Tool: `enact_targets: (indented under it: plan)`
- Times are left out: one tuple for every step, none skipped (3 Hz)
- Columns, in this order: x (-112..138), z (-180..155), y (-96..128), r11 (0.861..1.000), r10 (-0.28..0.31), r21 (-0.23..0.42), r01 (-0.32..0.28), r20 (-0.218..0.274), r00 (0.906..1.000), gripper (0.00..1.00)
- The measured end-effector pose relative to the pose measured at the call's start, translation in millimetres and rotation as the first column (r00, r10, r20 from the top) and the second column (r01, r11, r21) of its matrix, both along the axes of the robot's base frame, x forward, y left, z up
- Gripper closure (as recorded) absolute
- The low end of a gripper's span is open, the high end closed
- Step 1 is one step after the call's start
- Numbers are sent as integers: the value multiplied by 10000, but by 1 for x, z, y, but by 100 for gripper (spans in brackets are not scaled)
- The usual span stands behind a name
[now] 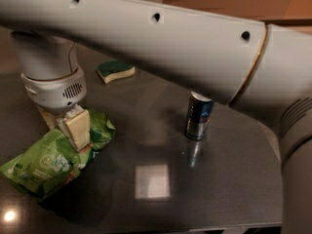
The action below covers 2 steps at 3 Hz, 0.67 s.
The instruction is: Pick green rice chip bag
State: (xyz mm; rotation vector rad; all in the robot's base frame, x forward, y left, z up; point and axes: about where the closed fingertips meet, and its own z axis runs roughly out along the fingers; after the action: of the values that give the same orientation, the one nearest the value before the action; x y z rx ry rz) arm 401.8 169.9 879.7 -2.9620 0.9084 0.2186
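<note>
Pointing straight down — gripper (65,132) clamps green rice chip bag (43,163).

Yellow sponge (115,71) with green top, upper left of centre, lying flat on dark glossy tabletop (234,179). Blue-silver can (199,116) upright right of centre, well apart from sponge

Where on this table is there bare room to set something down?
Free: the front middle of the table between the green chip bag and the can, and the stretch right of the can in view. Crowded: the left, where the gripper sits on the bag, with the sponge behind.
</note>
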Motion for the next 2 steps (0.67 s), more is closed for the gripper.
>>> enact_targets:
  plan:
    - [4,26,12,9996,-130,233,130,-12,9999,100]
    - [12,58,33,9962,-67,864,47,237,9997,100]
